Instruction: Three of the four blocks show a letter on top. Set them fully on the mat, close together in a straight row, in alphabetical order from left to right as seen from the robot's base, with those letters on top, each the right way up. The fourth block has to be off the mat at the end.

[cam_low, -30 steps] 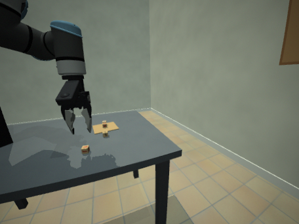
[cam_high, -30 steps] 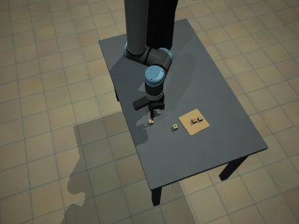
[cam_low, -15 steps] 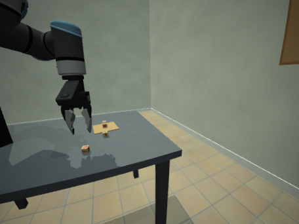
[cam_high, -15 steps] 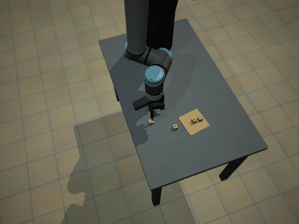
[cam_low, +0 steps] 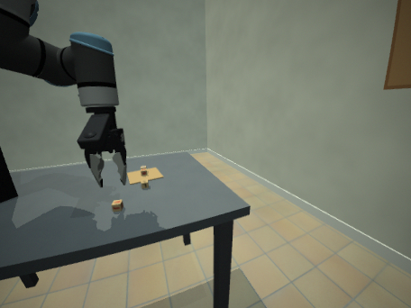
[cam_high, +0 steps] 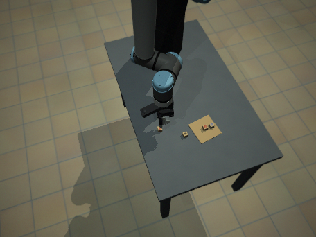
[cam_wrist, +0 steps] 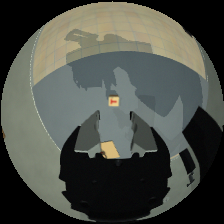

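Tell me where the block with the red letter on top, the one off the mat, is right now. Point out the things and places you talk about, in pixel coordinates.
It sits on the table [cam_high: 208, 163] [cam_low: 189, 198] [cam_wrist: 55, 107], near the long edge at left in the top view, beyond the fingertips in the wrist view.

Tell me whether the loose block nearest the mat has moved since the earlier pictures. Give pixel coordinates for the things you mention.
No. The block nearest the mat [cam_high: 185, 134] [cam_low: 144, 185] sits just off the same edge of the mat [cam_high: 201, 137] [cam_low: 155, 175] [cam_wrist: 112, 149], with no visible shift either way.
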